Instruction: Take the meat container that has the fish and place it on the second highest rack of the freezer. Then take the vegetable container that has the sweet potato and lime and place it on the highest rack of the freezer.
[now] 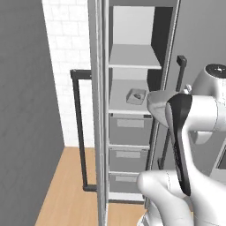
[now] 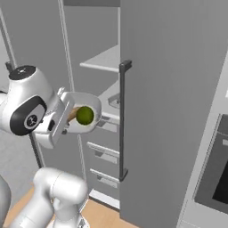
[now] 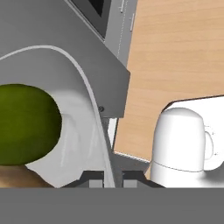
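Note:
The freezer (image 1: 105, 132) stands open. On its second highest rack (image 1: 121, 105) rests the meat container (image 1: 136, 96), with the small fish (image 1: 137, 95) in it. The highest rack (image 1: 132, 58) above is bare. My gripper (image 3: 110, 180) is shut on the rim of the vegetable container (image 2: 87, 103), a pale grey tray held in the air in front of the shelves at about the lower shelf's height. Inside it lie the lime (image 2: 84, 115) and the sweet potato (image 2: 72, 114). In the hand view the lime (image 3: 26, 124) looms large beside the tray's rim (image 3: 87, 87).
The freezer's right door (image 2: 169, 111), with its black bar handle (image 2: 122, 120), stands just to the right of the held tray. The left door's handle (image 1: 78, 132) juts out on the other side. Grey drawers (image 1: 130, 128) sit below the shelves. An oven (image 2: 218, 173) is at the far right.

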### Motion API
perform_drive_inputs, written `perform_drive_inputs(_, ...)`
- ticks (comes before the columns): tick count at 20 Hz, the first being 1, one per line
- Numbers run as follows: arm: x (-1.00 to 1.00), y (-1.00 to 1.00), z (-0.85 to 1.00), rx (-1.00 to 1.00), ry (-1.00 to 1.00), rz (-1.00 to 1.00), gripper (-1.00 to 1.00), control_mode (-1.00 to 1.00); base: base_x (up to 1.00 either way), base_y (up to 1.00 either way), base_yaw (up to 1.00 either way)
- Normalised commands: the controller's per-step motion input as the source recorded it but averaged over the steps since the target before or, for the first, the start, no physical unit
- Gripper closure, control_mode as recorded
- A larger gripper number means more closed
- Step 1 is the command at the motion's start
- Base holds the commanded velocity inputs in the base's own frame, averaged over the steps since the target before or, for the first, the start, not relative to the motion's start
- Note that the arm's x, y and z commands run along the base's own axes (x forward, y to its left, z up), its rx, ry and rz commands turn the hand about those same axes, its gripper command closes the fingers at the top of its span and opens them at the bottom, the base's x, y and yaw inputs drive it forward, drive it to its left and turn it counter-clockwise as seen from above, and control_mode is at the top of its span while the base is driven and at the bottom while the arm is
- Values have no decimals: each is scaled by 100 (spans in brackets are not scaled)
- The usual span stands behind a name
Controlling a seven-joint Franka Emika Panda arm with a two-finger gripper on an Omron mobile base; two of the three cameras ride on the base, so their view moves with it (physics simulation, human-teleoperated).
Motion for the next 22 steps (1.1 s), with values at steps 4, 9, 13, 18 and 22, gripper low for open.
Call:
perform_drive_inputs(4,0,0,0,0,0,0,100,100,49,0,0)
perform_drive_inputs(9,0,0,0,0,0,0,100,100,62,10,0)
perform_drive_inputs(13,0,0,0,0,0,0,100,100,6,49,0)
perform_drive_inputs(18,0,0,0,0,0,0,100,100,23,33,0)
perform_drive_inputs(22,0,0,0,0,0,0,100,100,48,26,0)
